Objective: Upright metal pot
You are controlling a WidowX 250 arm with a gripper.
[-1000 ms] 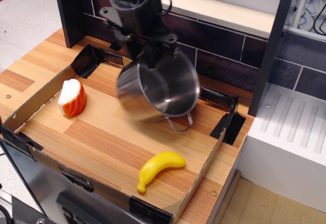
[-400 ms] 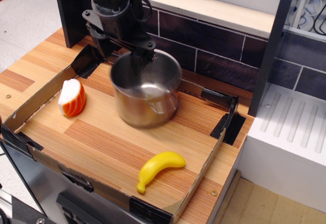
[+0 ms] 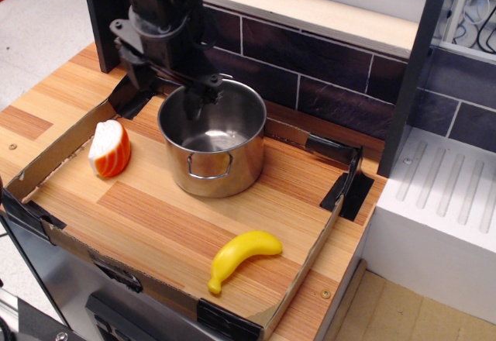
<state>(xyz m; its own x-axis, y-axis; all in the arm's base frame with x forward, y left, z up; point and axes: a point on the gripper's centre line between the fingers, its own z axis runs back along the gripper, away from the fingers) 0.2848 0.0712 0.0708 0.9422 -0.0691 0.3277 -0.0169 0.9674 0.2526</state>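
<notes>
The metal pot (image 3: pixel 212 141) stands upright on the wooden surface (image 3: pixel 167 221), inside a low cardboard tray (image 3: pixel 310 256) whose corners are held with black tape. The open mouth of the pot faces up, and one thin wire loop handle hangs on the side nearest the camera. The inside is shiny and reflects the light. The black claw (image 3: pixel 198 97) comes down from the upper left and reaches over the far rim of the pot — one dark finger seems to go down inside the pot, against the back wall. The fingers look close together, with the rim between them, but the view does not show clearly enough whether they press the rim or are loose, so I cannot tell if the claw is holding the pot. To the left of the pot, apart from it, lies an orange and white toy piece of salmon sushi (image 3: pixel 109 149), near the left wall of the tray. A yellow banana (image 3: pixel 241 256) lies in front of the pot, well apart, close to the front edge of the tray. Behind the tray is a wall of dark tiles (image 3: pixel 333 70), and at right a white drainboard (image 3: pixel 446 201).
</notes>
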